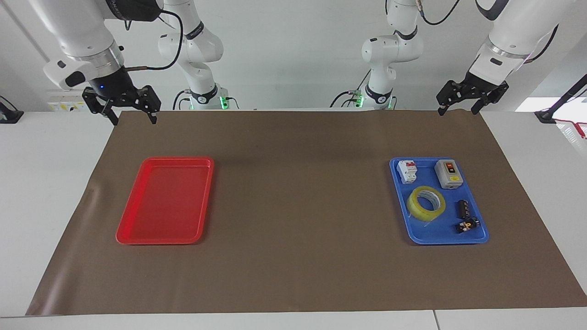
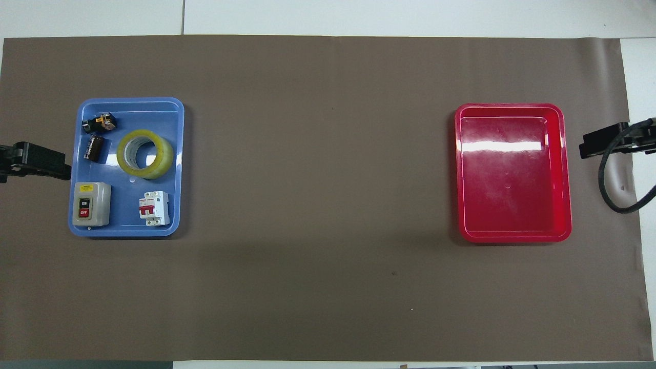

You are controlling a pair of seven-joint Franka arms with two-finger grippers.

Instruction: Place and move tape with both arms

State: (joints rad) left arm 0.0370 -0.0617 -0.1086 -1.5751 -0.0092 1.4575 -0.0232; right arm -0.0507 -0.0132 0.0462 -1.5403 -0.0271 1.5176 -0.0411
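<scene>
Inside the blue tray (image 1: pixel 479 238), at its centre, lay the tape (image 1: pixel 427 203), ungrasped; the left gripper (image 1: pixel 460 109), at tray's nine o'clock, and the right gripper (image 1: pixel 133 118) hung open, empty.

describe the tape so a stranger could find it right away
Find the blue tray toward the left arm's end of the table. The tape lies flat in its middle. It is the only yellow ring among boxy switches and small dark parts.
</scene>
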